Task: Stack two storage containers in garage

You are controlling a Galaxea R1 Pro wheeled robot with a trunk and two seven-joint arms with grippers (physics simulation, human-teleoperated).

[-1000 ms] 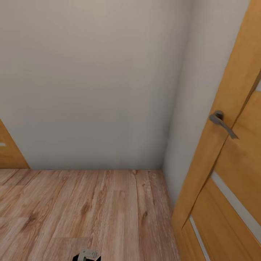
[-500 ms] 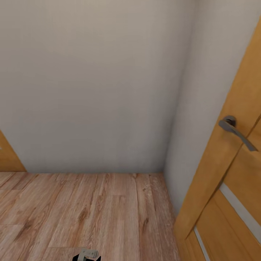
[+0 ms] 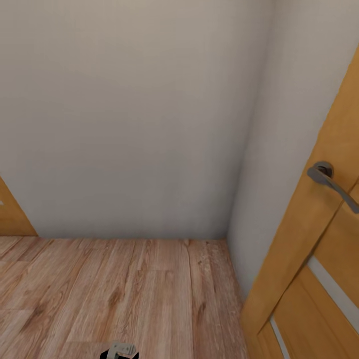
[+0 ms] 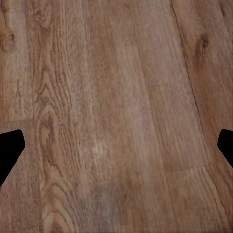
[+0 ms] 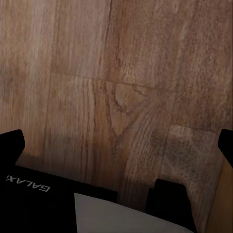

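At frame right stands a wooden door [image 3: 319, 259]; I judge I'm travelling, containers unseen. Both jaws spread apart, empty, over plank floor [image 4: 116, 97]. Next: steer on.

A wood-plank floor [image 3: 124, 289] runs ahead to a wall [image 3: 124, 124], which meets a second wall [image 3: 279, 149] in a corner to the right. Against that right wall stands a door [image 3: 309, 279], its lever handle [image 3: 331, 182] facing the room. At the far left, another door's edge [image 3: 12, 217] meets the floor.
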